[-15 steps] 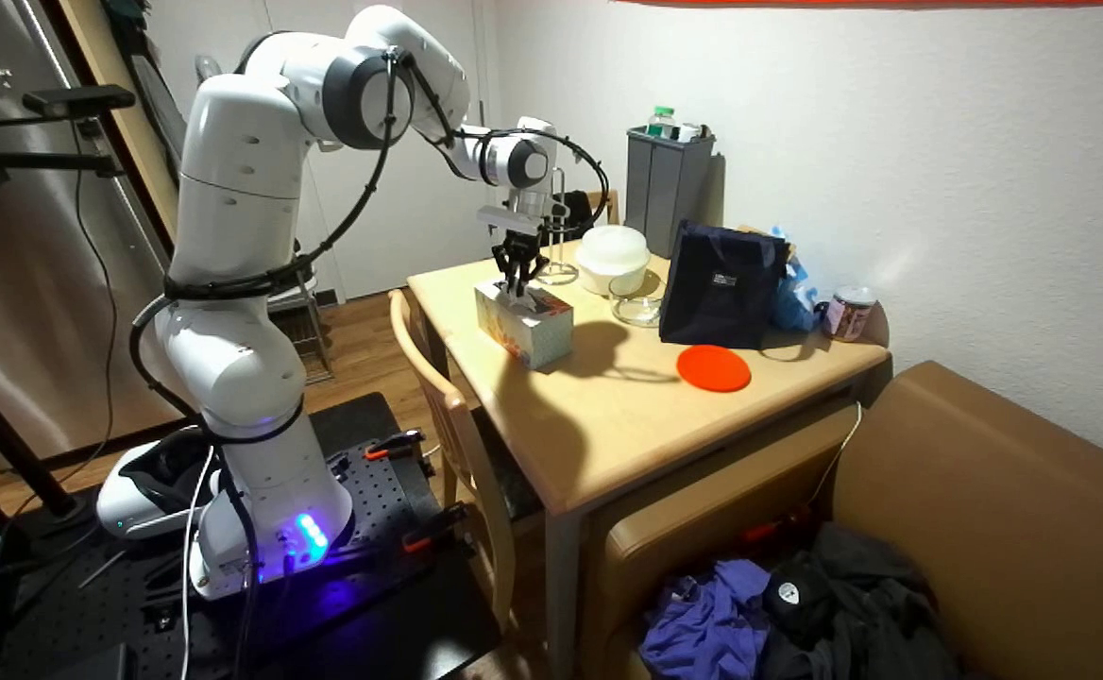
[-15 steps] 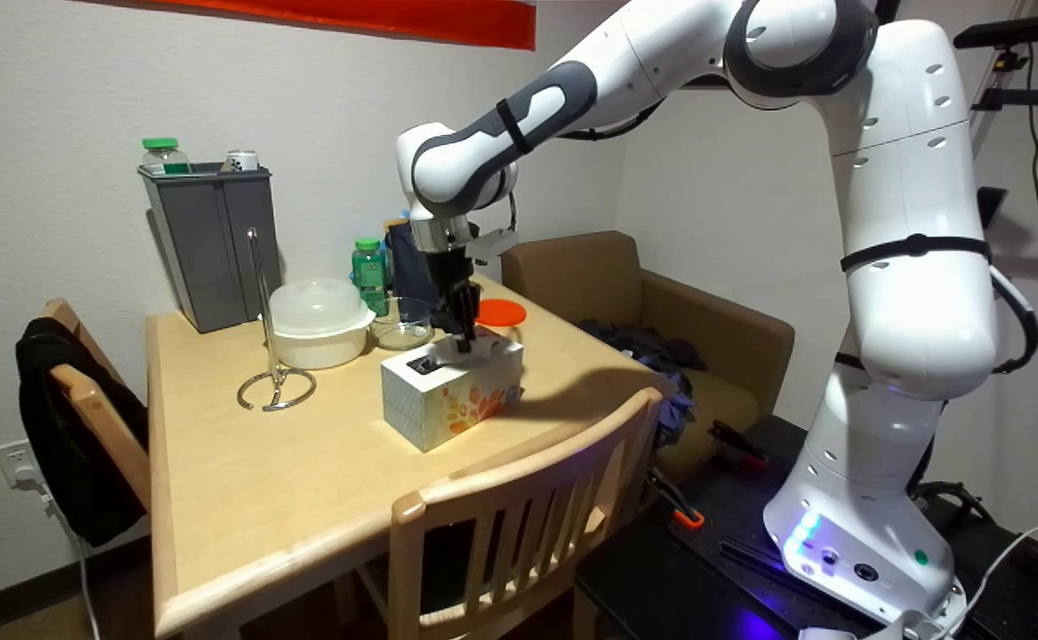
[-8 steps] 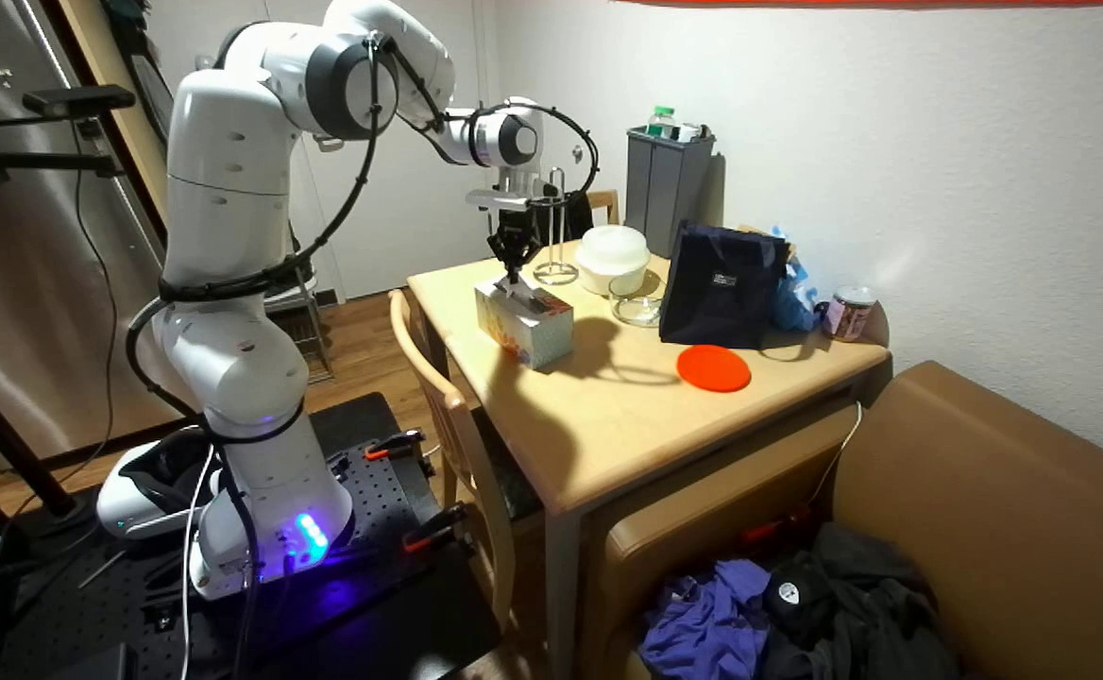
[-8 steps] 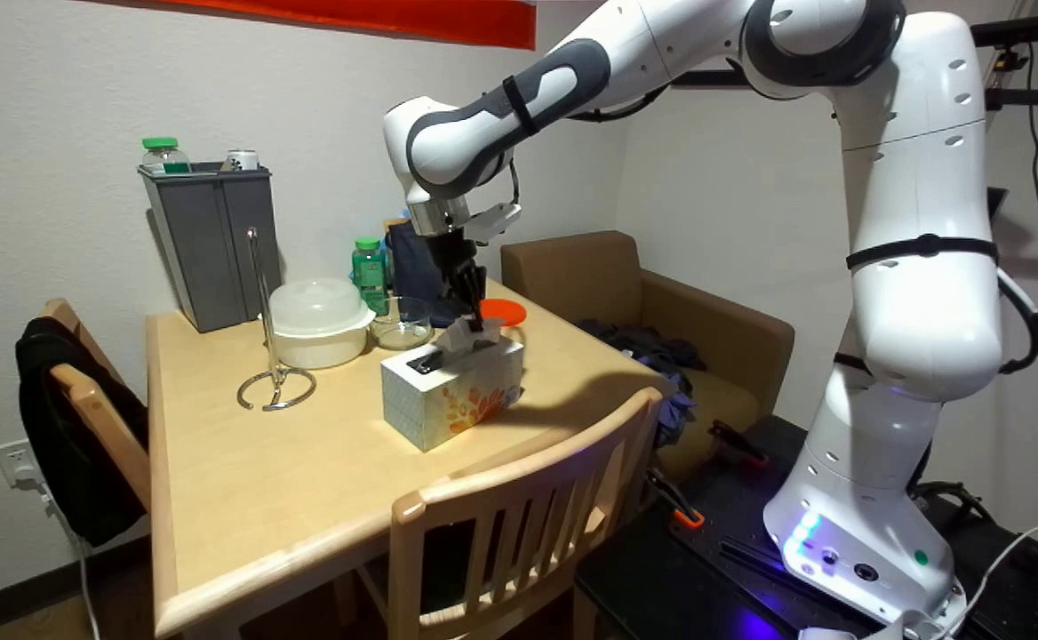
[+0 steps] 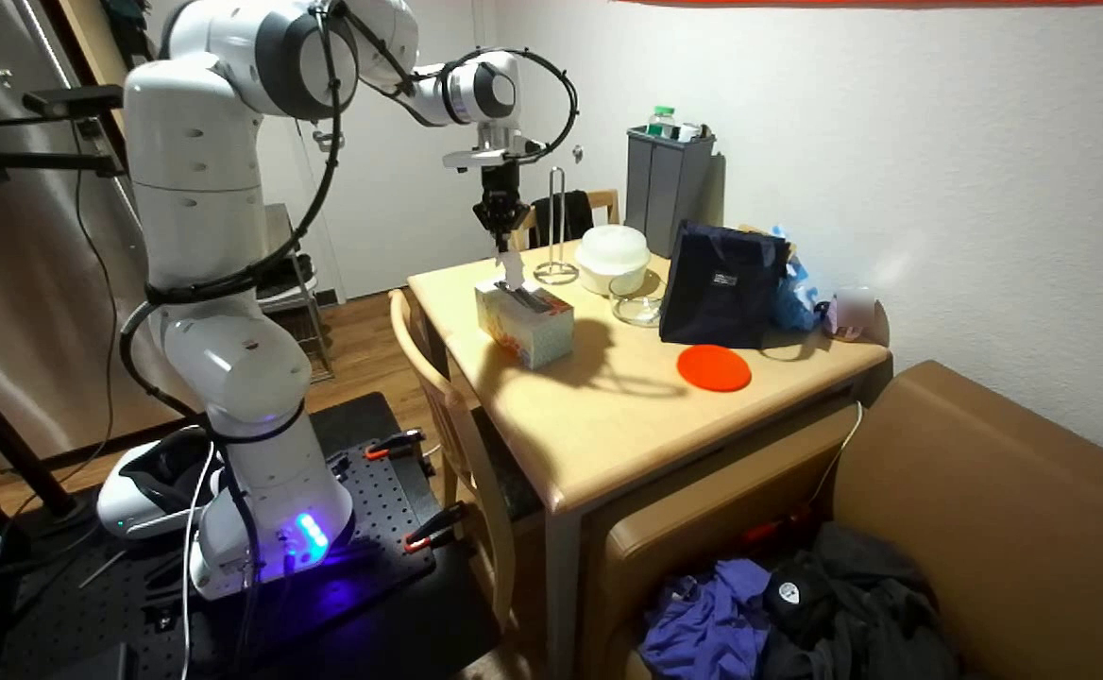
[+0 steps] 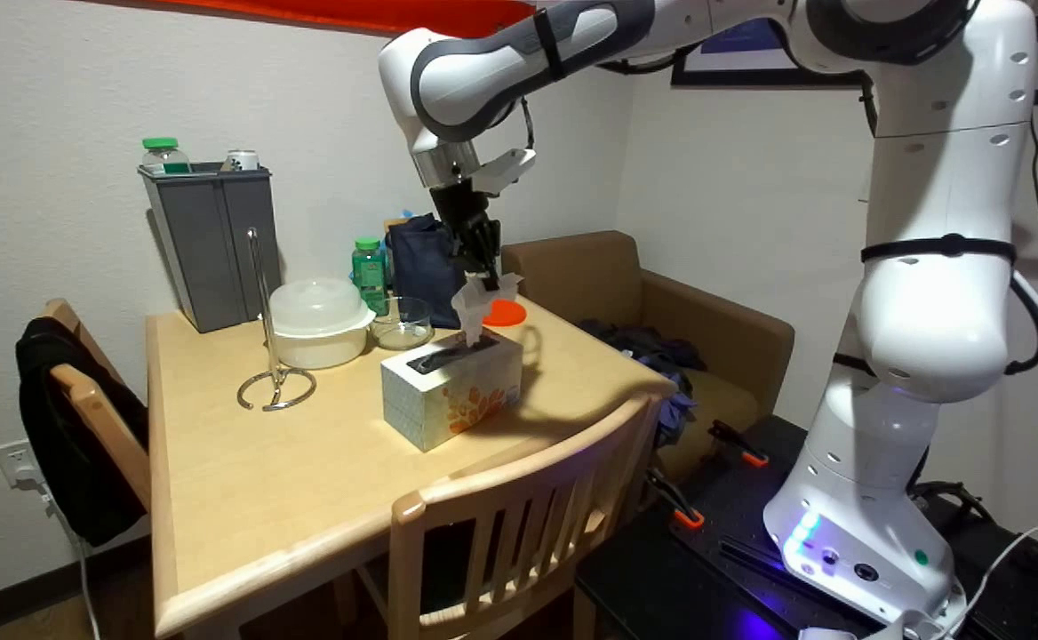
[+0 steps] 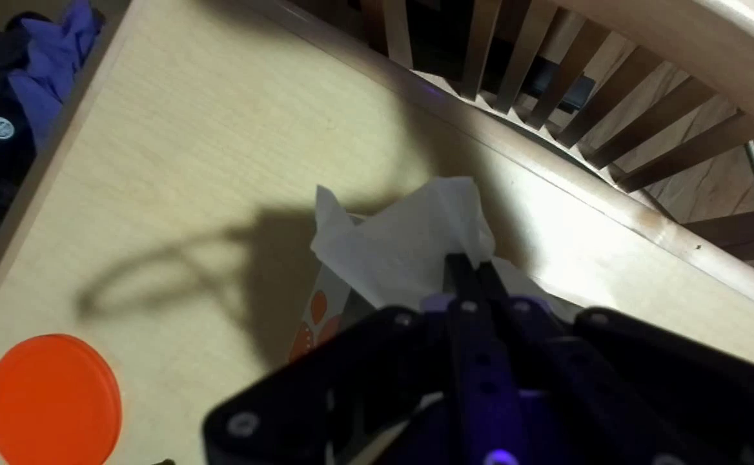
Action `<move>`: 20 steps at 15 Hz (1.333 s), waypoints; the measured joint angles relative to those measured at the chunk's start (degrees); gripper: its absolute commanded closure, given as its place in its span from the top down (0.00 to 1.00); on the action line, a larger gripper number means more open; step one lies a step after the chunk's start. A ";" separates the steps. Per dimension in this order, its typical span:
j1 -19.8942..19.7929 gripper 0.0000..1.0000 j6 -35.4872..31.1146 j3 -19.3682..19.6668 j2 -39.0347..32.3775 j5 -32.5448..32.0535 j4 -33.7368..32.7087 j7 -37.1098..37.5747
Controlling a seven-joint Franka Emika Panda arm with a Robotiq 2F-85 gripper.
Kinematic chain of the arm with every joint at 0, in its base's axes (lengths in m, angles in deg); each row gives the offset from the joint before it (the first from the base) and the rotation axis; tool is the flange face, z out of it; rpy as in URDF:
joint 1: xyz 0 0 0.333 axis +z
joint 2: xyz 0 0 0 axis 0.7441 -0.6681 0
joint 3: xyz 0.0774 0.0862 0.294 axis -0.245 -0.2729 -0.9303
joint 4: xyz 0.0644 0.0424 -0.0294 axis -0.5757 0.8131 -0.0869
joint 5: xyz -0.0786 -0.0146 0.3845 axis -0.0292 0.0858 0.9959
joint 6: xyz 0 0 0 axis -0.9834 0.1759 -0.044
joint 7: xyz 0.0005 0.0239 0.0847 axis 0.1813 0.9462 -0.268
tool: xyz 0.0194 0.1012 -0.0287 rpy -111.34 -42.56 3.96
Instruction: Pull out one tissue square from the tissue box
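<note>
Tissue (image 6: 472,308) hangs pinched in your Robotiq gripper (image 6: 490,283), its fingers (image 7: 458,274) closed together, and stretches down below them to the tissue box (image 6: 426,409) underneath

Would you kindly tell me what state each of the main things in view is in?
Box: upright, open on top
Tissue: partly out of the box, lower end apparently inside
Gripper: shut on the tissue
White container: covered
Glass bowl: uncovered
Green bottle: upright, capped
Towel holder: upright, no roll on it
Bag: standing
Red disc: lying flat
Bin: upright
Purple garment: crumpled
Base lights: lit blue
</note>
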 measured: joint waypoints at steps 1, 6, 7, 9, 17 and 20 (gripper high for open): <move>0.13 0.01 0.91 -0.11 1.02 -0.62 -0.01 0.57; 0.31 0.01 4.78 -0.66 5.71 -3.79 -0.39 3.25; 0.27 0.01 5.36 -0.66 6.56 -4.21 -0.51 3.99; -0.01 0.01 6.45 -0.65 8.20 -4.98 -0.55 5.44; -2.99 0.00 7.63 -0.25 12.06 -6.25 -0.29 11.15; -5.06 0.00 6.44 0.95 11.98 -6.25 1.06 13.06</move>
